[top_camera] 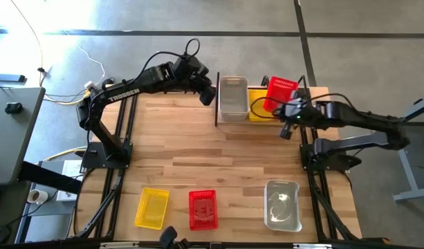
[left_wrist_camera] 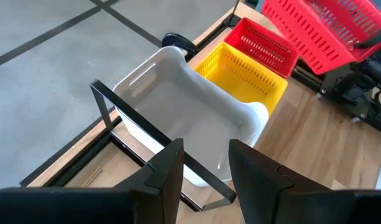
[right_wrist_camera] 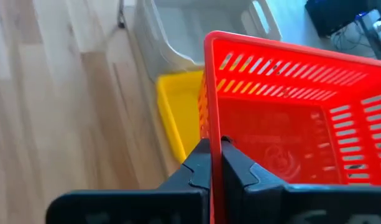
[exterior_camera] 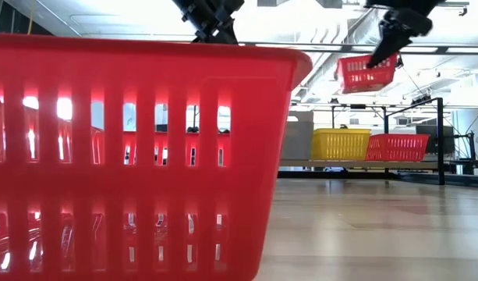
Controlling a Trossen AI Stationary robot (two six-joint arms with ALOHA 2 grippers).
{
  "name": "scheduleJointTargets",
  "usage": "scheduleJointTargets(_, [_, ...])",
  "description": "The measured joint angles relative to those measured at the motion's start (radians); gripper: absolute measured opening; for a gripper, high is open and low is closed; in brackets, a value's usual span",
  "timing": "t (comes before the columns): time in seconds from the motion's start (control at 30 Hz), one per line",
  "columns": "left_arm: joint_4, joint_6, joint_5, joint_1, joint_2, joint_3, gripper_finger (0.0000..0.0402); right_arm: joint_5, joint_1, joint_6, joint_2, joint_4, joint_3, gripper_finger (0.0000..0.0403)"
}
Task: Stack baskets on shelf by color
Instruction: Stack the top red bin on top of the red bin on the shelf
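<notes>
My right hand (right_wrist_camera: 216,163) pinches the rim of a red basket (top_camera: 279,93), tilted above the shelf (top_camera: 217,111); I should level it over the shelved red basket (exterior_camera: 397,147). My left hand (left_wrist_camera: 206,163), half-open and empty, hovers by the clear basket (top_camera: 233,97).

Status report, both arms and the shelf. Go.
Right gripper shut on red perforated plastic basket, tilted above the black metal-rod shelf. Left gripper open, empty, over the clear basket there. Nothing blocking.
</notes>
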Motion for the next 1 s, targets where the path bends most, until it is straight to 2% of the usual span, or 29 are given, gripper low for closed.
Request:
scheduleJointTargets(0.13, [0.028, 0.000, 0.000, 0.000, 0.000, 0.000, 0.0117, -0.007, -0.054, -0.067, -0.084, -0.005, -0.053, 0.0000])
scheduleJointTargets(0.3, [0.050, 0.000, 0.000, 0.000, 0.000, 0.000, 0.0117, -0.026, -0.125, -0.230, -0.137, -0.032, -0.113, 0.0000])
scheduleJointTargets(0.47, [0.050, 0.000, -0.001, 0.000, 0.000, 0.000, 0.0117, -0.041, -0.173, -0.315, -0.133, -0.063, -0.154, 0.0000])
scheduleJointTargets(0.73, [0.050, 0.000, -0.001, 0.000, 0.000, 0.000, 0.0117, -0.163, -0.237, -0.435, -0.133, -0.064, -0.197, 0.0000])
scheduleJointTargets(1.0, [0.050, -0.002, 0.000, 0.000, 0.000, 0.000, 0.0117, -0.138, -0.303, -0.539, -0.133, -0.032, -0.259, 0.0000])
